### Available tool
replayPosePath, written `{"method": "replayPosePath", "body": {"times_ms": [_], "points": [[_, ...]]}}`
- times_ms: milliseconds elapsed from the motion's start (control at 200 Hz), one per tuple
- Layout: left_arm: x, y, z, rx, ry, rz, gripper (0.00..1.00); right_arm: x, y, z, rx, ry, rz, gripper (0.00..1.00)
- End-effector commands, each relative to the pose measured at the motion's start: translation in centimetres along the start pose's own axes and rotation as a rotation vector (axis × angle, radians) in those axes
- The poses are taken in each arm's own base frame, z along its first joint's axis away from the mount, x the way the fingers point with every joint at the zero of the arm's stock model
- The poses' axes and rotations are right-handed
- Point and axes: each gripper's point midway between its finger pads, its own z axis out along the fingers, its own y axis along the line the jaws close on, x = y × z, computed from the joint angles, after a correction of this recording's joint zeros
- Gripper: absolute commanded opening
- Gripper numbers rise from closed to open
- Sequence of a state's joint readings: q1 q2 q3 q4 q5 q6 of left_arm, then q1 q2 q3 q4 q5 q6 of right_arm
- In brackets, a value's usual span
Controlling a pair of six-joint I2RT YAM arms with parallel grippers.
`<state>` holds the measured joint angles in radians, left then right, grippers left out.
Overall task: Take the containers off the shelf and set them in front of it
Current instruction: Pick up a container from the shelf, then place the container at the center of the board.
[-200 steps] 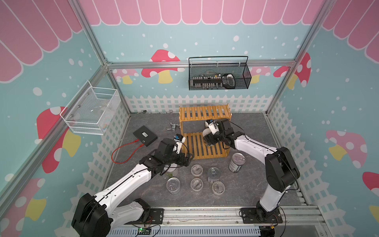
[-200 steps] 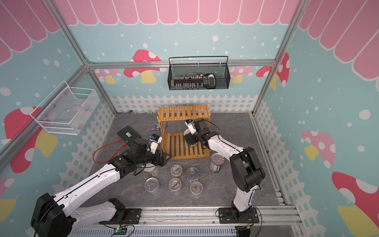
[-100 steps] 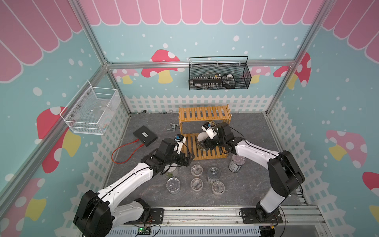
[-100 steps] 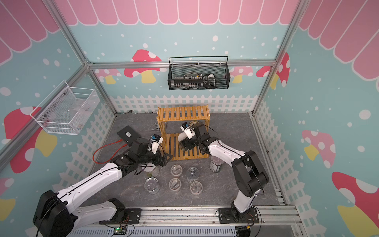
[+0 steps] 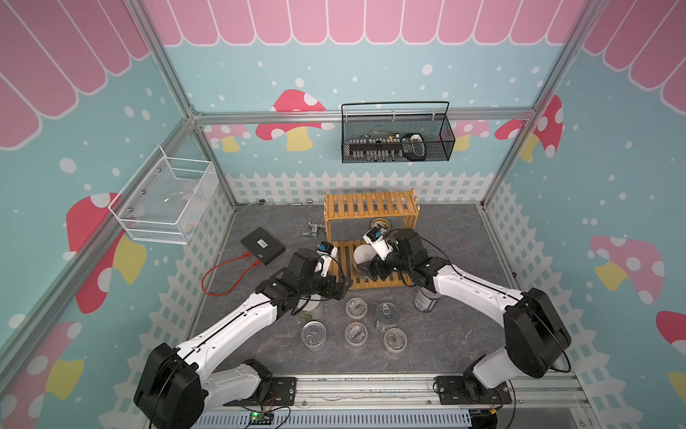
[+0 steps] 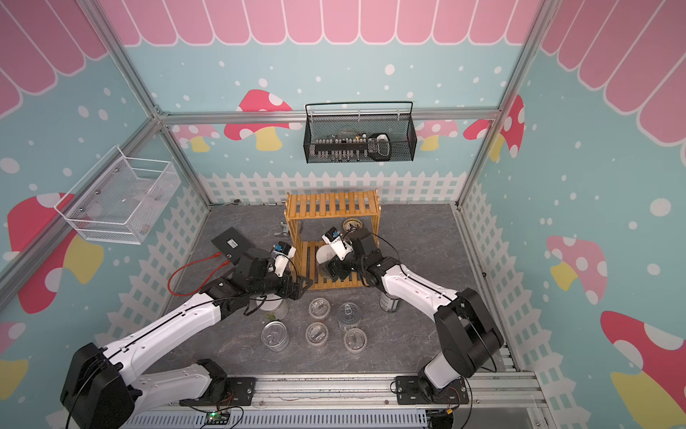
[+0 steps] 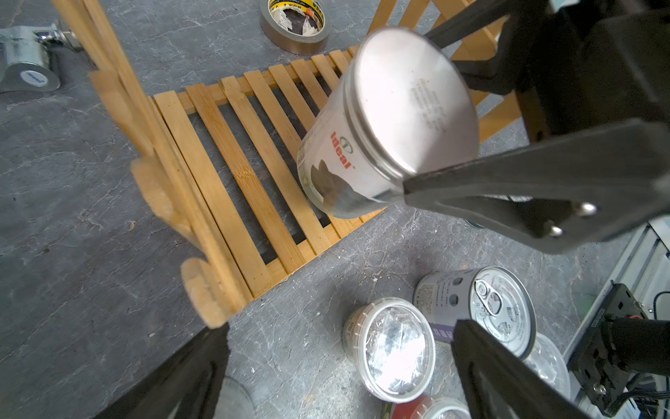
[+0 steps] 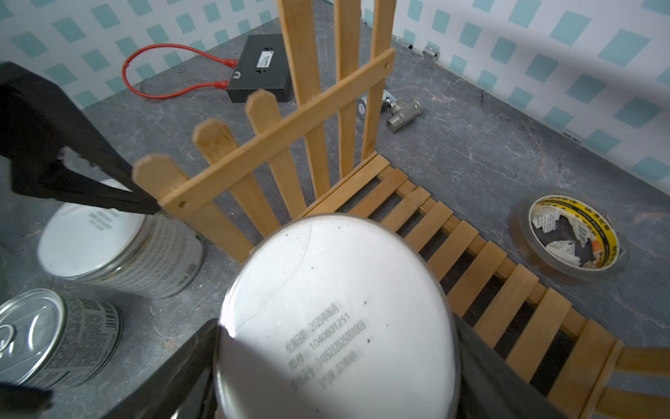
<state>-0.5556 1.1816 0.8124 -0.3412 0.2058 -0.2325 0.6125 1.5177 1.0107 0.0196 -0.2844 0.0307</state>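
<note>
The shelf stands at the centre of both top views, in the same place as a second ago. The right gripper is clamped on the white-lidded jar, one finger against each side of its body, and holds it tilted over the front slats of the lower tier. A second ago the pair sat higher in the frame, over the back of that tier. Since then it has slid down and slightly left, toward the shelf's front edge. In the right wrist view the white-lidded jar fills the lower middle between the dark fingers. In the left wrist view it leans at upper right. Whether its base touches the slats I cannot tell. The left gripper hangs with its jaws spread wide and nothing between them, just beside the shelf's front left corner, almost exactly where it was a second ago. In front of the shelf, at lower centre of the frame, seven containers stand on the grey floor, none shifted. They are a second white-lidded jar partly under the left arm, three tins, the last half hidden by the right arm, and three clear jars. A tape roll lies on the floor beneath the upper tier, unmoved
</note>
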Motion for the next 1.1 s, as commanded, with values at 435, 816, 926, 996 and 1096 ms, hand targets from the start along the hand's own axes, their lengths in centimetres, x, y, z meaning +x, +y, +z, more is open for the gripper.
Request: {"method": "replayPosePath", "body": {"times_ms": [435,816,926,996,1096], "points": [[-4.9,-0.3,-3.2,-0.013,-0.124,0.046,0.99,-0.4,6.6,-10.0,-0.028,0.061,0.044,0.62],[-6.2,-0.1,-3.1,-0.002,-0.141,0.039,0.99,3.8,9.3,-15.0,0.106,0.221,0.255,0.60],[-6.2,-0.3,-2.7,0.015,-0.137,0.038,0.99,4.7,9.1,-17.2,0.150,0.225,0.327,0.60],[-6.2,-0.4,-2.5,0.020,-0.135,0.039,0.99,4.9,9.2,-18.5,0.159,0.209,0.360,0.60],[-6.1,-0.4,-2.4,0.028,-0.136,0.039,0.99,7.5,8.4,-19.4,0.223,0.285,0.407,0.59]]}}
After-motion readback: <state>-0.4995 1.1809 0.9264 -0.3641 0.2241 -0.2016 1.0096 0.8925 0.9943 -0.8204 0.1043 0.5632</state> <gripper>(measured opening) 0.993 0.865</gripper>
